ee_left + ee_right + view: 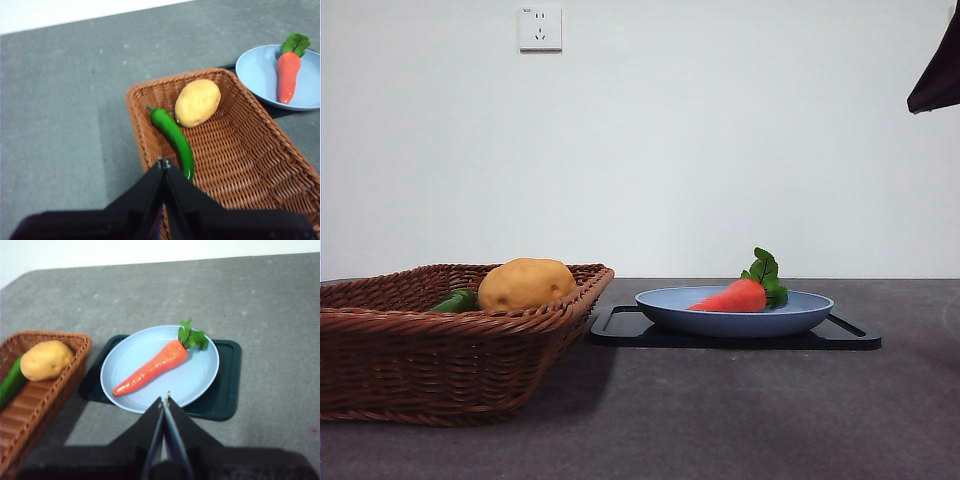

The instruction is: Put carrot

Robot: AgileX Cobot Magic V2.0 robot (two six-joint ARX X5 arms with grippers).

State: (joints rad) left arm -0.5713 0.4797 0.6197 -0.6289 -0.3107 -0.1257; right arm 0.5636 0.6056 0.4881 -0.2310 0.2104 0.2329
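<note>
On the left we saw a brown wicker basket [440,345] standing on the dark grey table [740,410]. Inside it lay a round yellow-brown potato [525,284] and, just beside it, a long green pepper [172,135], of which only a bit showed over the rim from the front. From the left wrist view we found the left gripper [163,162] hanging above the near end of the basket, over the pepper's lower end, its two black jaws pressed together with nothing between them.

To the right of the basket, and close to its rim, we saw a flat dark tray [850,335], and on it a pale blue plate [740,318]. The carrot [732,297] lay on its side in the plate, its green leaves at the end away from the basket and its pointed tip towards the basket. From the right wrist view we saw the right gripper [164,399] poised above the plate's near rim, apart from the carrot, its jaws likewise closed tight and holding nothing. In the front view only a black tip of an arm [937,75] showed at the upper right corner. A white wall socket [540,28] sat on the wall behind.
</note>
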